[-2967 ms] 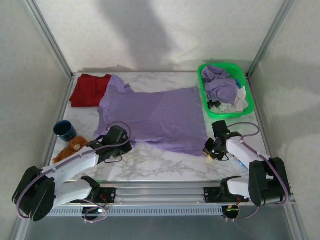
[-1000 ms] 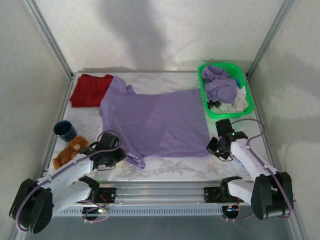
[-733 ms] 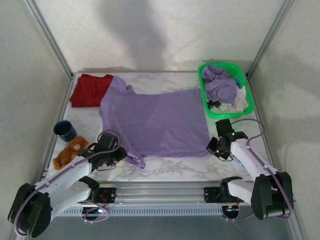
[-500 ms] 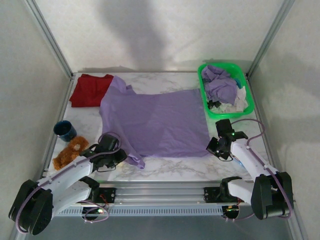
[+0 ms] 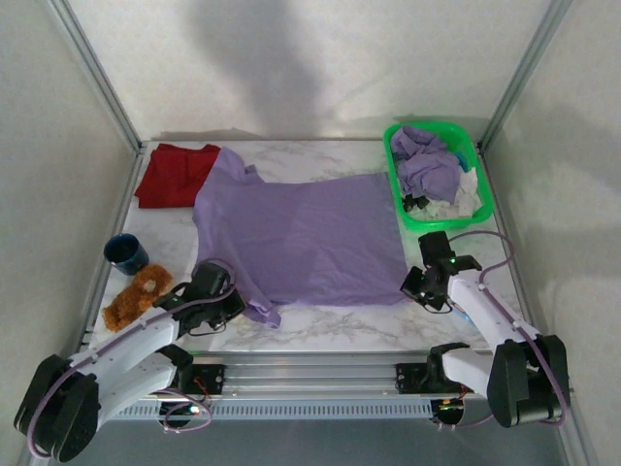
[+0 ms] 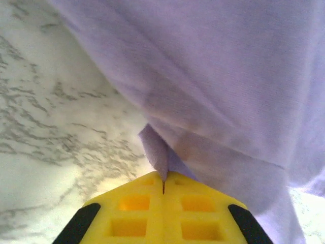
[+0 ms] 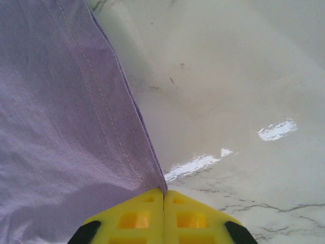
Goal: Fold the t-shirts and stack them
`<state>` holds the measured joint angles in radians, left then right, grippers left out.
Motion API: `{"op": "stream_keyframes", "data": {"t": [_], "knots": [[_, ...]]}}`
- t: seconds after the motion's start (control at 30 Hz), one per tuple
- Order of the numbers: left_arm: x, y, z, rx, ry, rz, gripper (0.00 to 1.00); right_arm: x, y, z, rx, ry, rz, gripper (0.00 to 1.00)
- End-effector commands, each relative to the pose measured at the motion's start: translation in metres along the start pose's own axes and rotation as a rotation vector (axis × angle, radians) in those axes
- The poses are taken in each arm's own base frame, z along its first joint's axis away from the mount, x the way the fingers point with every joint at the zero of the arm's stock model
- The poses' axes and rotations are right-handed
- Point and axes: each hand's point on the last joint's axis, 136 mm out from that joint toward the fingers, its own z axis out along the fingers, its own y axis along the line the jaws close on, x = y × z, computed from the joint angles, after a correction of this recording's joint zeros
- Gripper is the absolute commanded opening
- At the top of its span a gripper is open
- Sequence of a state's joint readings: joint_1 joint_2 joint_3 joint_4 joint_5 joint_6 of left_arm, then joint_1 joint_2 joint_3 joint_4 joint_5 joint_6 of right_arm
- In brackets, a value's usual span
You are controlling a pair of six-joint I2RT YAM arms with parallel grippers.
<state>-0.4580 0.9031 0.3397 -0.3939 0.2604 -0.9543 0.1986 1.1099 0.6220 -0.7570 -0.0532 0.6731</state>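
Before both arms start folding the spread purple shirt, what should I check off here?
1. Left gripper shut on lavender t-shirt, near-left corner: ok.
2. Right gripper shut on its near-right hem corner: ok.
3. Shirt flat on table: not ok, bunched at its near-left corner.
4. Far sleeve clear of dark red t-shirt: not ok, touching it.
5. Blue mug apart from shirt: ok.

You see the whole table (image 5: 325, 325) from above and behind — both wrist cameras look close at the same shirt (image 5: 301, 233).
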Motion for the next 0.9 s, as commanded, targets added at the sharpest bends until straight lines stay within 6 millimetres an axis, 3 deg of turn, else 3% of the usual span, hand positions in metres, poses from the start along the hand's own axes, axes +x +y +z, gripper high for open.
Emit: {"op": "stream_keyframes", "data": {"t": [0.0,0.23,0.53,0.7,0.87], "knots": [[-0.007,-0.009,-0.033,-0.038,-0.046,0.01,0.0,0.0,-0.002,-0.013,-0.003,-0.015,0.017,0.0],[0.018,-0.02,-0.061,0.042,-0.044,-0.042,0.0,0.019,-0.012,-0.01,-0.006,0.022,0.064,0.0],[0.0,-0.018,-0.113,-0.062,-0.168,-0.02,0.0,0.035,-0.028,-0.014,0.05,0.01,0.102,0.0],[-0.017,-0.023,-0.135,-0.126,-0.246,0.018,0.0,0.018,-0.026,-0.021,0.032,-0.101,0.1,0.0],[-0.035,-0.037,-0.134,-0.183,-0.261,0.085,0.0,-0.006,-0.009,-0.027,0.059,-0.103,0.047,0.0]]}}
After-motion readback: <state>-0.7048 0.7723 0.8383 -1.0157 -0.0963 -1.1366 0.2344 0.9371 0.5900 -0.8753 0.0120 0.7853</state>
